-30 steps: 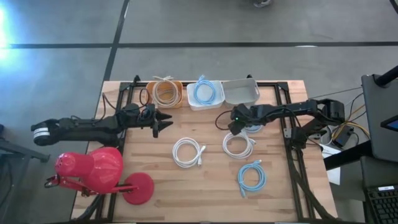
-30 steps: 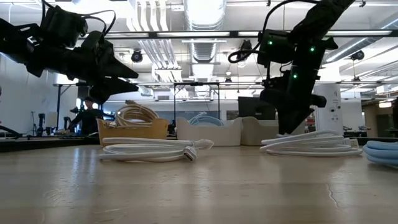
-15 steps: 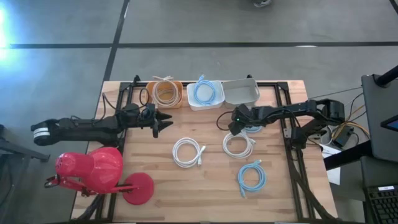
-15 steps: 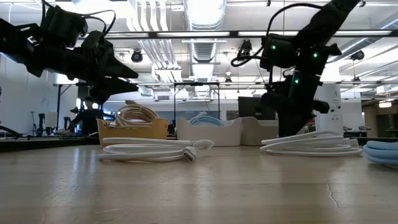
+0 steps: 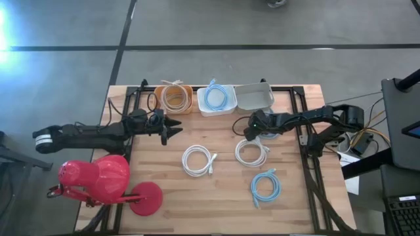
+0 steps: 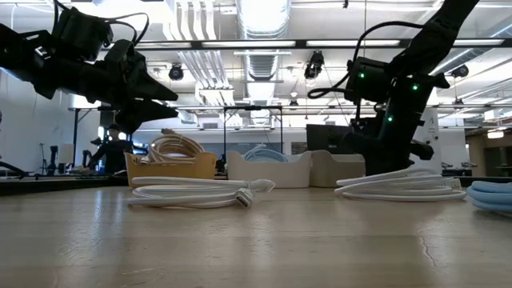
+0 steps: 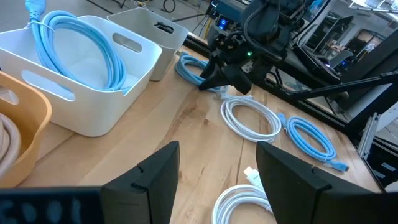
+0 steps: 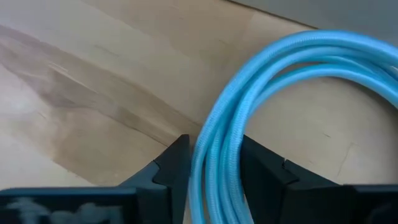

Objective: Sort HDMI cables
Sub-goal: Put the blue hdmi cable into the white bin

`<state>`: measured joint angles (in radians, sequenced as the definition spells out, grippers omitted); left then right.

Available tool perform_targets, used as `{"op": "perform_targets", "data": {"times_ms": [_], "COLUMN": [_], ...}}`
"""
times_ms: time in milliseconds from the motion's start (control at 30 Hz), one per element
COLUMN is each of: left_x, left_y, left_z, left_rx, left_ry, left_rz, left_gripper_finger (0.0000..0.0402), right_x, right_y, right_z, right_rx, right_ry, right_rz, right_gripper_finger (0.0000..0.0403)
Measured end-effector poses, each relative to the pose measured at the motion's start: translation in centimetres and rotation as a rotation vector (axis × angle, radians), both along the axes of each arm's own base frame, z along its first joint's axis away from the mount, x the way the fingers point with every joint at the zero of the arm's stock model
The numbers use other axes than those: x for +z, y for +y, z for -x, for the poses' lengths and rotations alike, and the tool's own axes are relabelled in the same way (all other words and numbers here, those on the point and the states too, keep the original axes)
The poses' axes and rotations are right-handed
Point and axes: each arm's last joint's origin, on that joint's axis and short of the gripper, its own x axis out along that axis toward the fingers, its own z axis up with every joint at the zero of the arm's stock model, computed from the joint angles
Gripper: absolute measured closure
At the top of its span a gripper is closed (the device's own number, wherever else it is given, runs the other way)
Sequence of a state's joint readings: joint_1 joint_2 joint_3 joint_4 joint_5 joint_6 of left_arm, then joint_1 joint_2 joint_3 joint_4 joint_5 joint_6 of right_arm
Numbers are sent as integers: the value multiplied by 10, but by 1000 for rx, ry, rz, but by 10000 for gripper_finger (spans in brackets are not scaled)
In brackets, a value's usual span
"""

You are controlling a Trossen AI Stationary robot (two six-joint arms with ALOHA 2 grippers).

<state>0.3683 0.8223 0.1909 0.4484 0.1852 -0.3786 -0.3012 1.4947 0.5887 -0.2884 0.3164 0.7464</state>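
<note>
Right wrist view puts your right gripper (image 8: 214, 165) down on the table with its fingers straddling the light blue cable (image 8: 292, 93) just in front of the grey tub (image 5: 254, 97) — they look apart, not clamped yet. Close squarely on the whole bundle so no loop slips out. Left gripper (image 5: 172, 126) waits, open — holding nothing.
</note>
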Motion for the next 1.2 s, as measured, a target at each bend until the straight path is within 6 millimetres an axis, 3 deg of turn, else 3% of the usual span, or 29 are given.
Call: {"op": "perform_targets", "data": {"times_ms": [333, 700, 833, 1033, 1200], "left_x": [0, 0, 0, 0, 0], "left_y": [0, 0, 0, 0, 0], "left_z": [0, 0, 0, 0, 0], "left_rx": [0, 0, 0, 0, 1], "left_ry": [0, 0, 0, 0, -1], "left_rz": [0, 0, 0, 0, 5], "left_gripper_finger": [189, 189, 189, 189, 189], "right_x": [7, 39, 58, 91, 113], "right_y": [0, 18, 31, 49, 57], "right_z": [-6, -9, -6, -7, -22], "right_rx": [73, 114, 110, 162, 283], "right_ry": [6, 97, 89, -59, -250], "right_rz": [-42, -117, -85, 53, 254], "right_gripper_finger": [360, 365, 365, 365, 365]}}
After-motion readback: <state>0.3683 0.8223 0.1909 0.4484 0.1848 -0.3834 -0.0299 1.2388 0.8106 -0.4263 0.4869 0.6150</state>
